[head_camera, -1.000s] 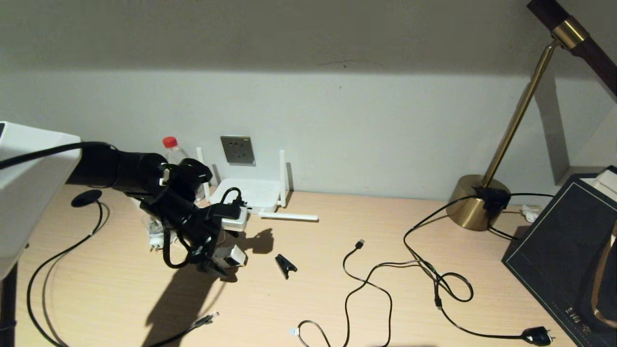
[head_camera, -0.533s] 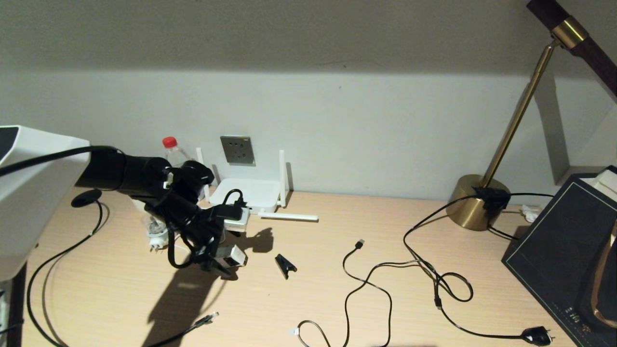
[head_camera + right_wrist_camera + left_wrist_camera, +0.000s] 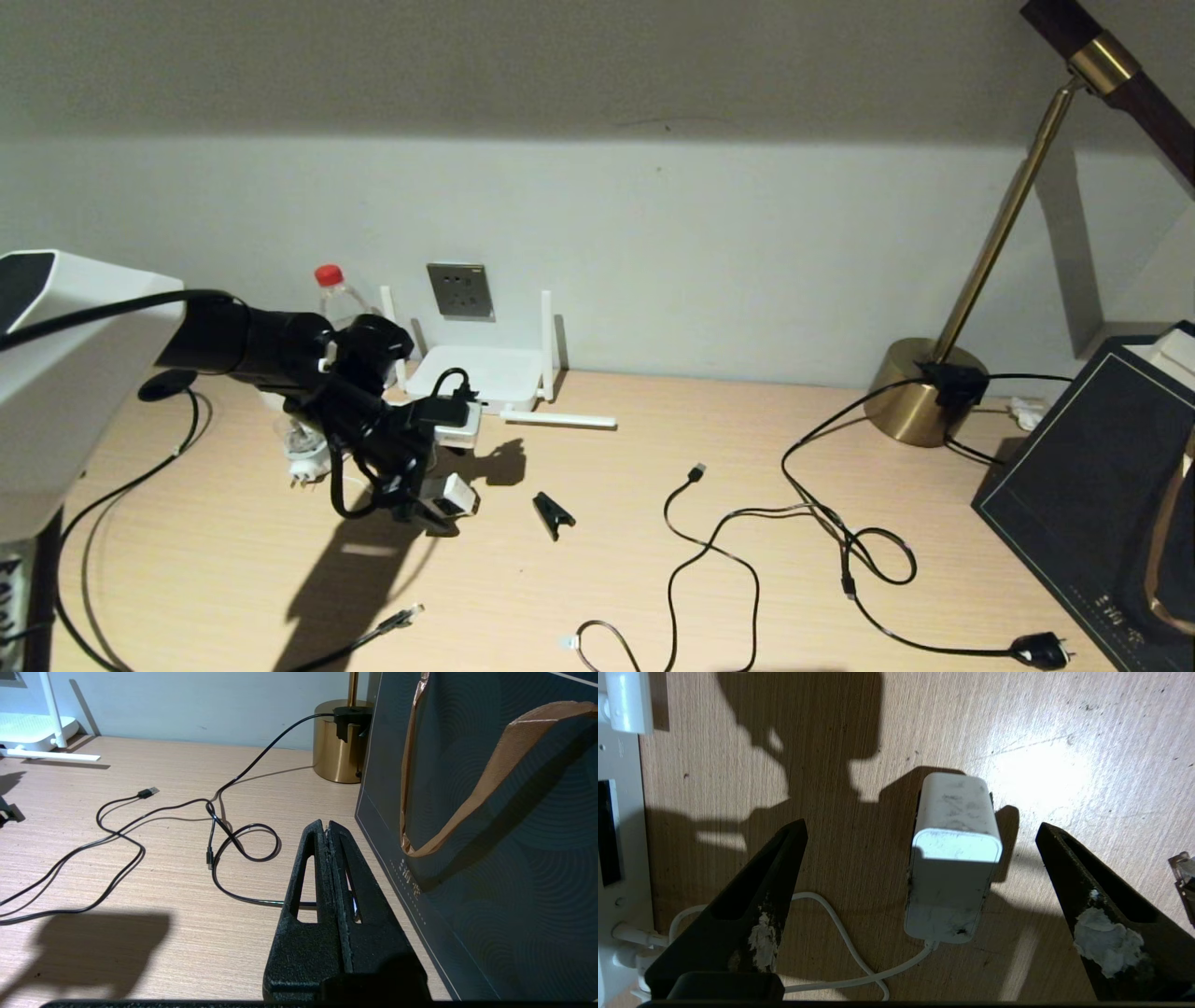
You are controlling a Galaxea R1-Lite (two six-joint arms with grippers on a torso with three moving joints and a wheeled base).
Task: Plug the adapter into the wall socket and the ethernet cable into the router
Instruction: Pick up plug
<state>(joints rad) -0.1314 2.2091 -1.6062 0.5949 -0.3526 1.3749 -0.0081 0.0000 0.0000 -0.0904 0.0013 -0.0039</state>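
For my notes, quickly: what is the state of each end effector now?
Left end effector: open, astride the adapter, holding nothing.
Right end effector: closed, empty.

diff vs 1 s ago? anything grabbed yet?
Nothing grabbed. The left gripper crept slightly to the right and down, open, fingers either side of the adapter, which lies on the table where it was. Router, wall socket, ethernet cable and the shut right gripper unchanged.

wooden desk (image 3: 635, 523) carries router (image 3: 485, 373), adapter (image 3: 952, 858), cables (image 3: 747, 551)
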